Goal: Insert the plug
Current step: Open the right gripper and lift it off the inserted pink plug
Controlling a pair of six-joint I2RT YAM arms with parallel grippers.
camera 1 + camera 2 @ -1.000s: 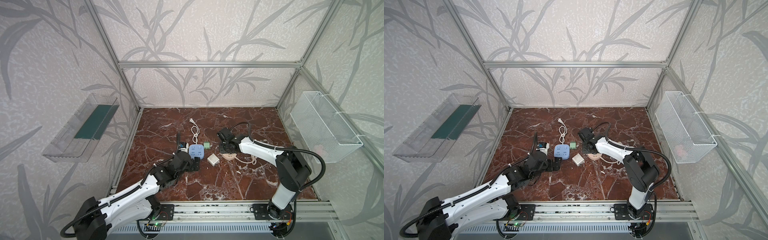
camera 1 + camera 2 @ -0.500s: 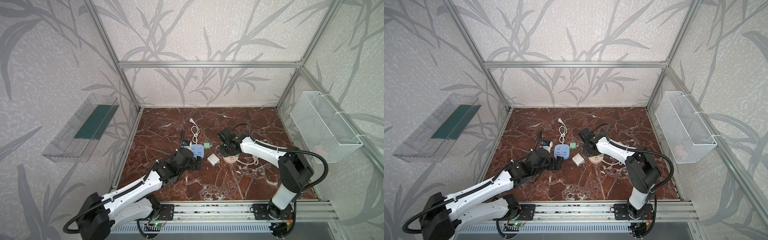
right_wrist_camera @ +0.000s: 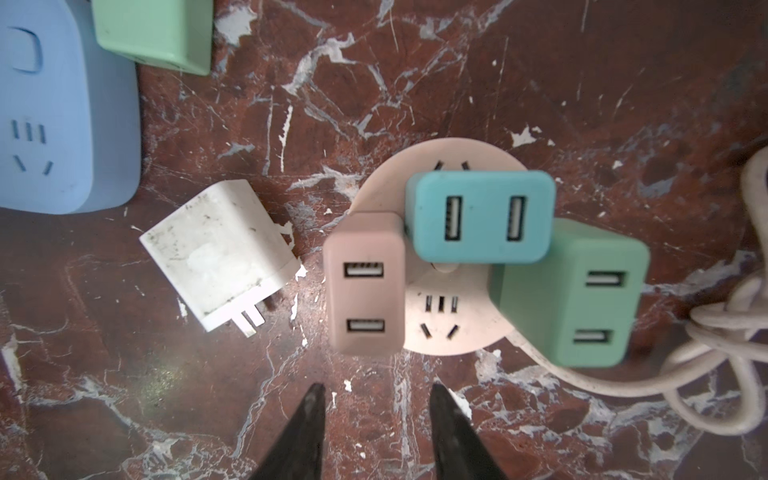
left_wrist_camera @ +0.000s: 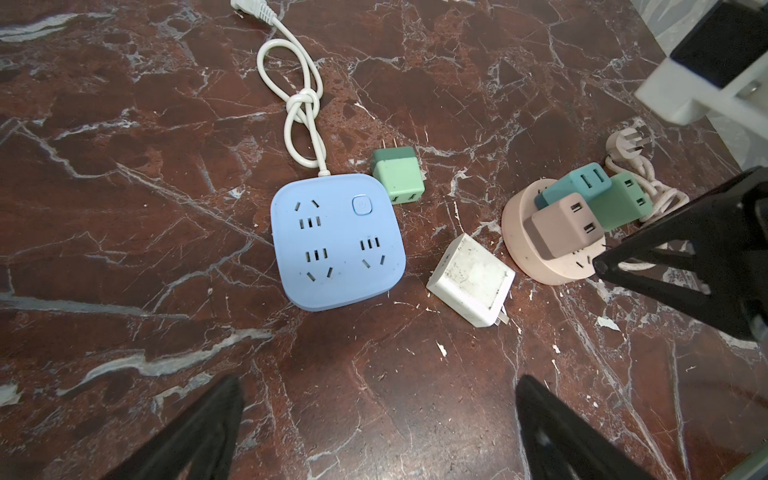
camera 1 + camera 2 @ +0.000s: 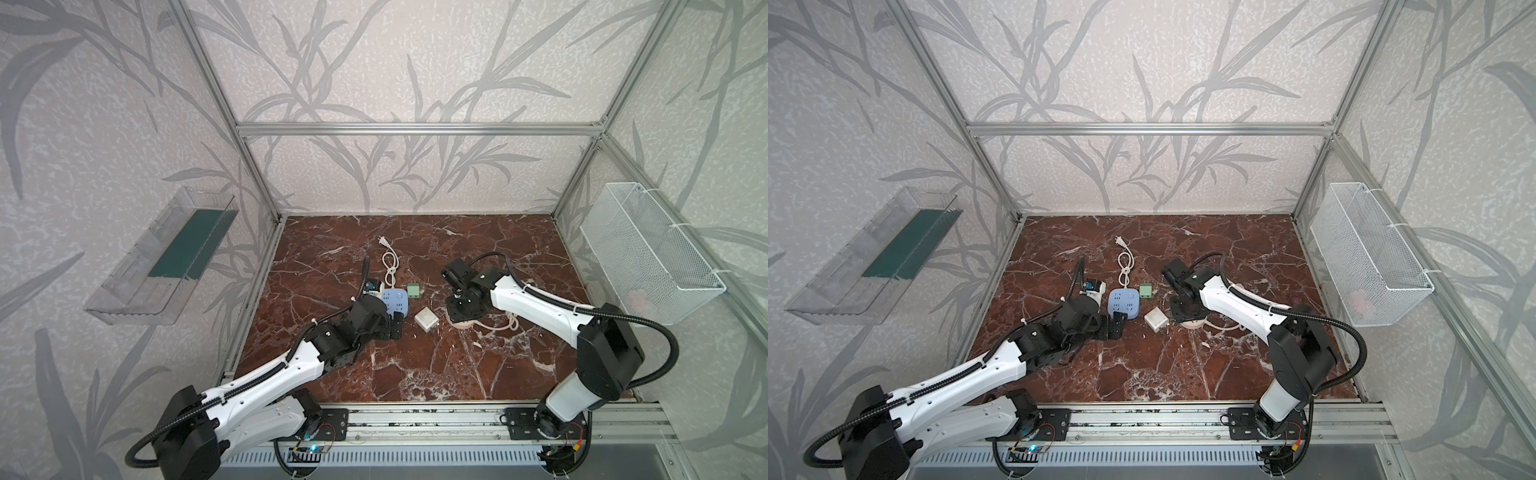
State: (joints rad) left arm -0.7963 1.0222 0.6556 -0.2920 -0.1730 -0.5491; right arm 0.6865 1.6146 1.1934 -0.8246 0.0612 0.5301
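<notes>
A pink plug (image 3: 365,282) stands inserted in the round pink power strip (image 3: 449,328), next to a teal adapter (image 3: 482,216) and a green adapter (image 3: 573,295). My right gripper (image 3: 376,392) hovers just above the pink plug, open, with nothing between its fingers. A white adapter (image 4: 471,282) lies on its side between the round strip (image 4: 540,266) and the blue square power strip (image 4: 336,241). A light green adapter (image 4: 399,174) lies by the blue strip's corner. My left gripper (image 4: 378,380) is open wide and empty, near the blue strip (image 5: 395,300).
The blue strip's knotted white cord (image 5: 390,266) runs toward the back. The round strip's cord (image 3: 706,374) coils beside it. A wire basket (image 5: 648,253) hangs on the right wall and a clear shelf (image 5: 166,257) on the left.
The right gripper's jaws have spread apart and now stand clear of the pink plug. The left arm has barely moved.
</notes>
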